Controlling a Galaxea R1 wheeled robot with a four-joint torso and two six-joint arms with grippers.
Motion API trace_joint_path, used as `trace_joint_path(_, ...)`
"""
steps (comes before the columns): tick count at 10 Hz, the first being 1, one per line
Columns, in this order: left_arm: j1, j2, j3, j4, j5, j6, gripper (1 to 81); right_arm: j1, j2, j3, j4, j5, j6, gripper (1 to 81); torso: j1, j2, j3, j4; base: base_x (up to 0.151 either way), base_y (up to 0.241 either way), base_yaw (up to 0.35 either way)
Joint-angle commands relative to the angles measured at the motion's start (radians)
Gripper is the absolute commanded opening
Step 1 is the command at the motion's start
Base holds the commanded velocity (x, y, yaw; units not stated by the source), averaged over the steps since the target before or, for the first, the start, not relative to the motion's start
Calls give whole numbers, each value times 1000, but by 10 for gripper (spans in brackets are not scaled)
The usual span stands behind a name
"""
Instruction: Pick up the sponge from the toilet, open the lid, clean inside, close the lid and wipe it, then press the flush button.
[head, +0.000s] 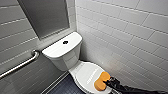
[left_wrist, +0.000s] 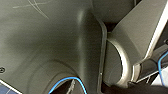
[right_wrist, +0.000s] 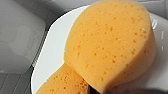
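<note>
At the unhinged end of the closed white oval plastic lid (head: 86, 72) sits the orange peanut-shaped foam sponge (head: 101, 82), long axis slanting across the lid. Your right gripper (head: 107, 82) touches its flank away from lid centre; clamped on it.

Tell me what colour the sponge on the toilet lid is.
The sponge is plain orange, seen best in the right wrist view.

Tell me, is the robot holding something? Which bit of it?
The right gripper is at the near edge of the orange sponge, which sits on the closed lid. It has actually gripped it.
</note>
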Motion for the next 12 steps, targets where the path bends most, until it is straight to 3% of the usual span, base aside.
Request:
trace_joint_path(1,19,-2,19,-4,73,4,811,167,-275,350,14,-13,35,10,0,0,0,0,0,0,0)
trace_joint_path(3,10,-44,105,3,70,5,811,147,-413,504,31,-21,41,10,0,0,0,0,0,0,0)
trace_joint_path(6,-79,-256,451,3,71,10,811,-34,-599,641,28,-13,38,10,0,0,0,0,0,0,0)
trace_joint_path(9,-197,-406,694,-5,79,4,811,-278,-610,579,6,25,35,10,0,0,0,0,0,0,0)
trace_joint_path(12,-352,-497,780,-31,71,-36,811,-453,-565,496,-11,33,35,10,0,0,0,0,0,0,0)
